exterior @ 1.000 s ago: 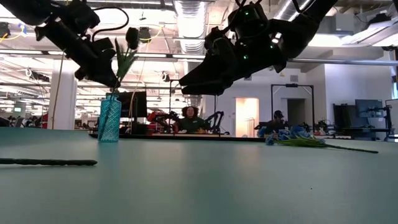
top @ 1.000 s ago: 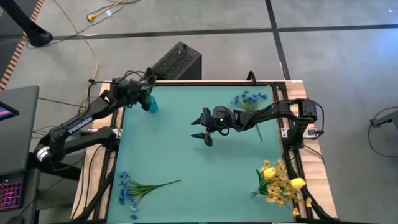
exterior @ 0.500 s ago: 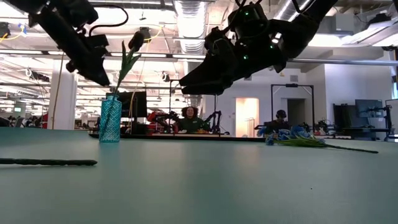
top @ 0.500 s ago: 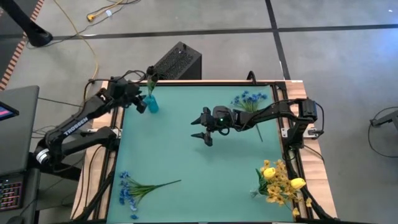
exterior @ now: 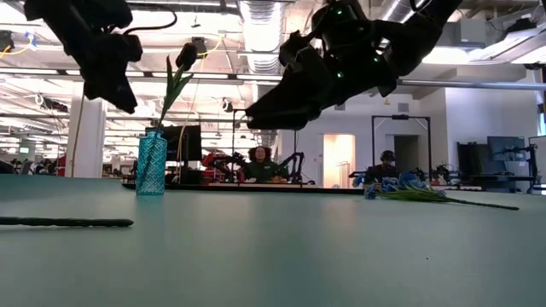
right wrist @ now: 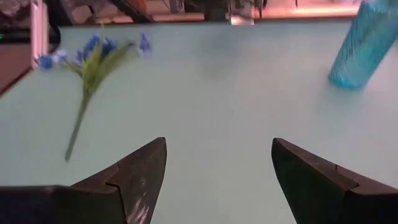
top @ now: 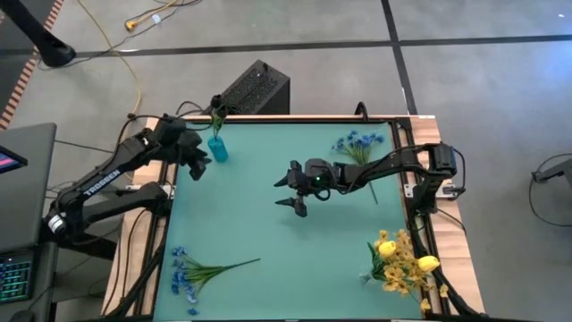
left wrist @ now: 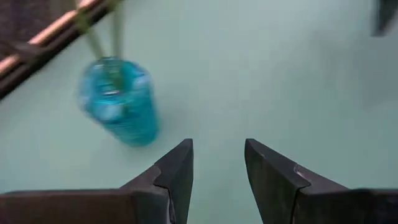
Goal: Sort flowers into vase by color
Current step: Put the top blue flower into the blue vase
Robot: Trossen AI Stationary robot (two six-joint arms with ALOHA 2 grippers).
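A blue glass vase [top: 217, 148] [exterior: 151, 162] [left wrist: 118, 99] stands at the table's far left. It holds one flower, with a green stem and a dark bud [exterior: 185, 57] [top: 216, 105]; the stem leans on the vase's rim. My left gripper [top: 198, 166] [left wrist: 217, 168] hangs open just near-left of the vase, with nothing between its fingers. My right gripper [top: 286, 190] [right wrist: 217, 168] hovers open over the table's middle. One blue sprig [top: 357, 145] [right wrist: 93, 56] lies at the far right and another blue sprig [top: 192, 268] at the near left. Yellow flowers [top: 402, 259] lie at the near right.
A black box [top: 255, 88] stands just beyond the table's far edge behind the vase. In the low view a green stem [exterior: 64, 223] lies flat at the near left. Wooden rails [top: 424, 215] border the table's sides. The teal table [top: 268, 233] is bare between the sprigs.
My left gripper has let go of the dark-budded flower's stem. It has drawn back from over the vase toward the table's near-left, tipping its fingers. The flower stays in the vase, leaning a little more than before.
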